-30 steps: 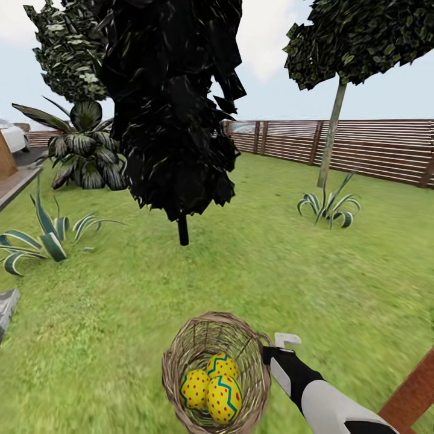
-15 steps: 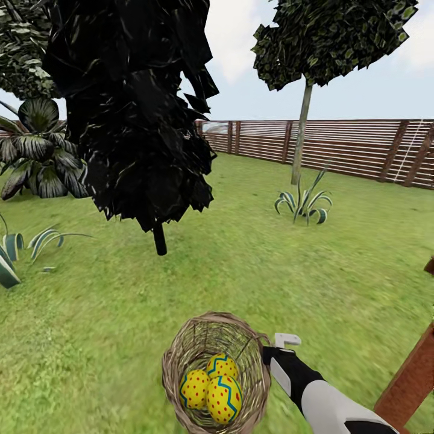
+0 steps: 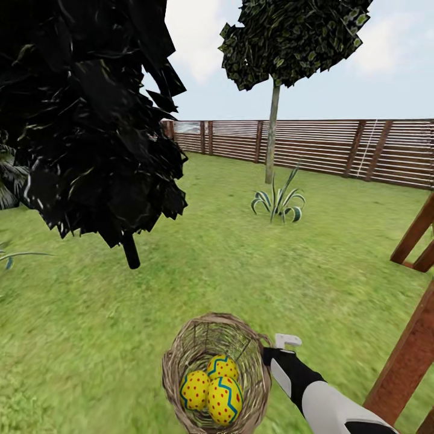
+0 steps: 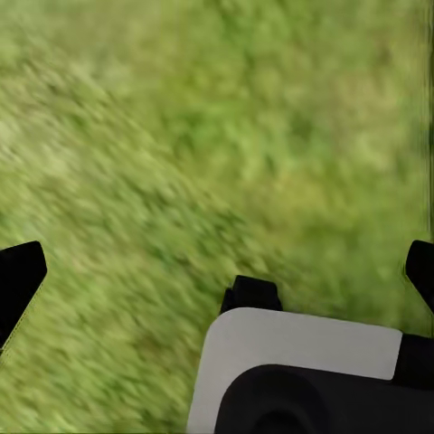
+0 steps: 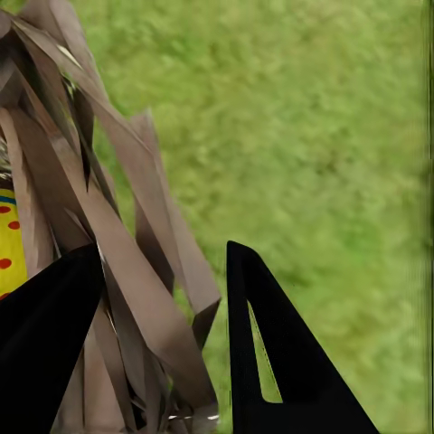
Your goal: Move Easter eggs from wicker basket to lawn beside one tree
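The wicker basket (image 3: pixel 181 340) hangs low in the head view above the lawn (image 3: pixel 253 265), with three yellow Easter eggs (image 3: pixel 224 399) inside it. My right gripper (image 3: pixel 269 352) is shut on the basket's rim on its right side. In the right wrist view, woven strips of the basket (image 5: pixel 122 226) run between that gripper's (image 5: pixel 163 307) dark fingers, and a bit of an egg (image 5: pixel 9 244) shows behind them. The left gripper (image 4: pixel 217 271) is open over bare grass. A tree (image 3: pixel 272 135) with a slim pale trunk stands far ahead near the fence.
An all-black tree (image 3: pixel 129 250) looms close on the left. A striped spiky plant (image 3: pixel 278 202) grows at the pale tree's foot. A brown slat fence (image 3: pixel 337 147) bounds the garden behind. Slanted wooden beams (image 3: pixel 404 361) stand at the right edge.
The whole head view has swung right, so the trees, plants and fence slid left in the picture. The basket and my right arm kept their place in it.
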